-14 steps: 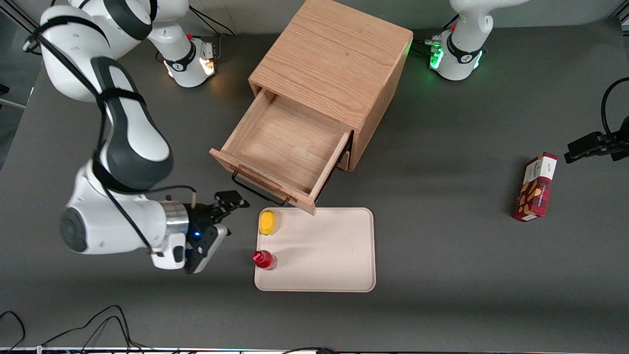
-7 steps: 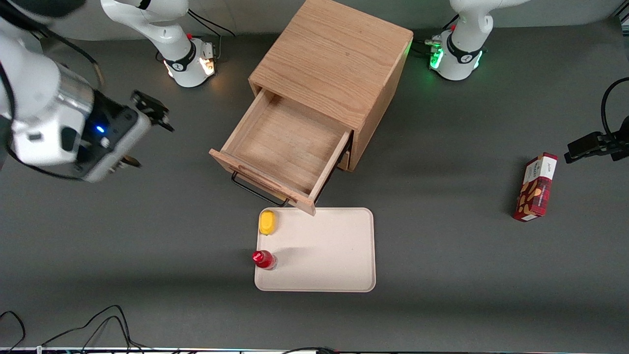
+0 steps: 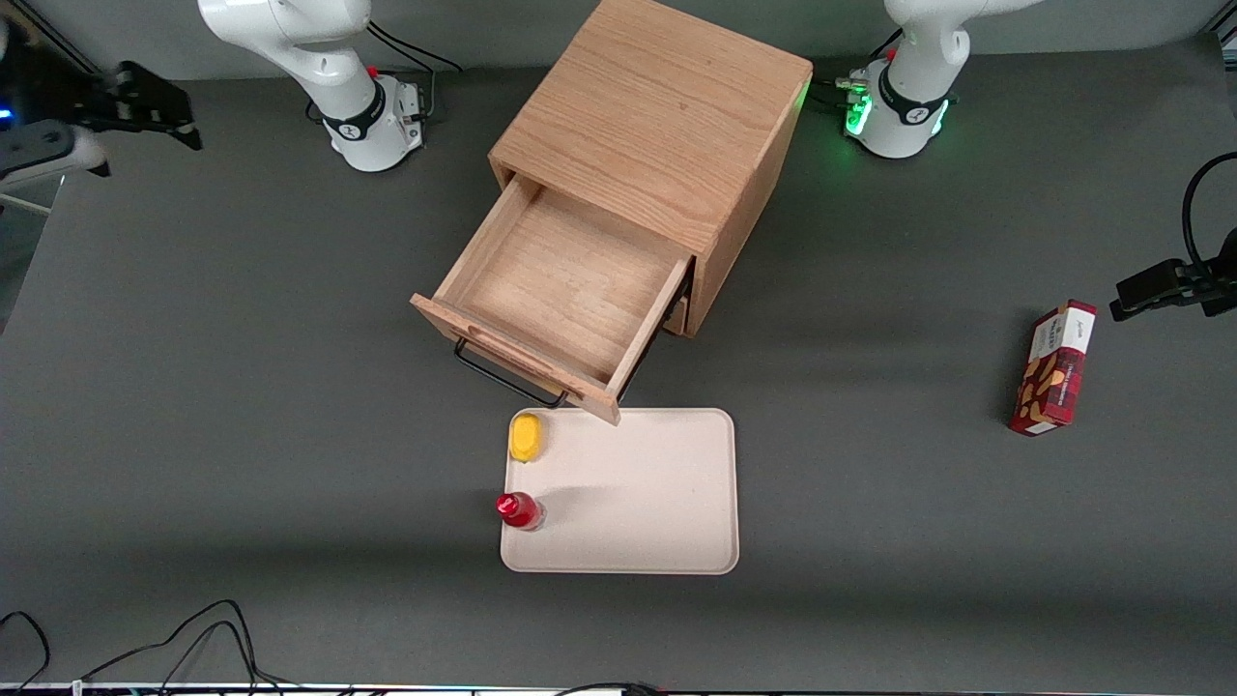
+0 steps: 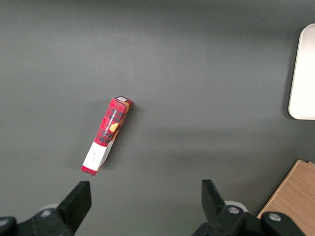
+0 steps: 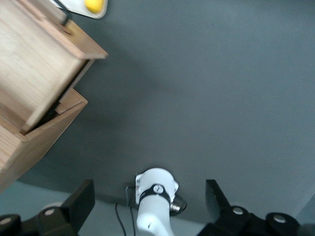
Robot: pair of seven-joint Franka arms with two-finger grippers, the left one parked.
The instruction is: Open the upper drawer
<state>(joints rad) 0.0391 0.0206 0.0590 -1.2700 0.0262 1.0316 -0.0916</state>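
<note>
The light oak cabinet (image 3: 657, 116) stands at the middle of the table. Its upper drawer (image 3: 560, 280) is pulled far out and its inside is bare. The black bar handle (image 3: 507, 377) runs along the drawer's front, just above the tray's edge. The drawer also shows in the right wrist view (image 5: 34, 64). The lower drawer is almost wholly hidden under it. My gripper (image 3: 145, 145) is open and empty, high up at the working arm's end of the table, well away from the cabinet. In the right wrist view, the gripper (image 5: 148, 191) has its fingers (image 5: 81, 201) wide apart.
A beige tray (image 3: 638, 493) lies in front of the drawer, with a yellow object (image 3: 526, 437) and a red bottle (image 3: 517, 509) on it. A red box (image 3: 1053, 367) lies toward the parked arm's end and shows in the left wrist view (image 4: 108, 135).
My gripper has moved from beside the drawer's handle up and away toward the working arm's end of the table, nearer to the front camera. The drawer stays open.
</note>
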